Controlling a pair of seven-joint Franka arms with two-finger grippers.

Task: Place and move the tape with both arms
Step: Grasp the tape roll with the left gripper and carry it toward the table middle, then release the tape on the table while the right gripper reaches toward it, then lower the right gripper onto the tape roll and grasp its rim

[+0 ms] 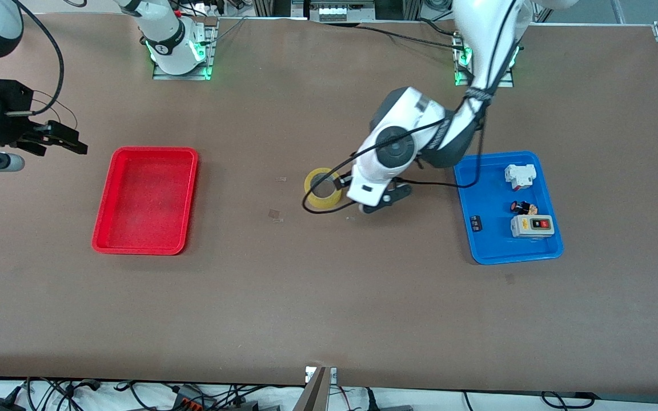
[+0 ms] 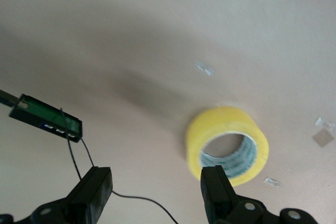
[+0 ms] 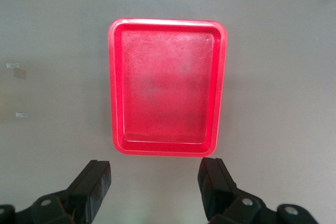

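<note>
The yellow tape roll (image 1: 323, 187) lies flat on the brown table, midway between the two trays. My left gripper (image 1: 385, 201) hangs low over the table beside the roll, on the blue tray's side, open and empty. In the left wrist view the roll (image 2: 227, 145) lies just past one fingertip (image 2: 215, 184), outside the gap of the gripper (image 2: 157, 188). My right gripper (image 1: 55, 140) waits high over the table's right-arm end, open and empty. In the right wrist view that gripper (image 3: 155, 182) is seen above the red tray (image 3: 168, 87).
The red tray (image 1: 146, 200) is empty. A blue tray (image 1: 489, 194) at the left arm's end holds a white switch box (image 1: 532, 226), a white breaker (image 1: 520, 176), a red-black button (image 1: 523, 207) and a small black part (image 1: 477, 222). Tape scraps (image 1: 275, 214) lie near the roll.
</note>
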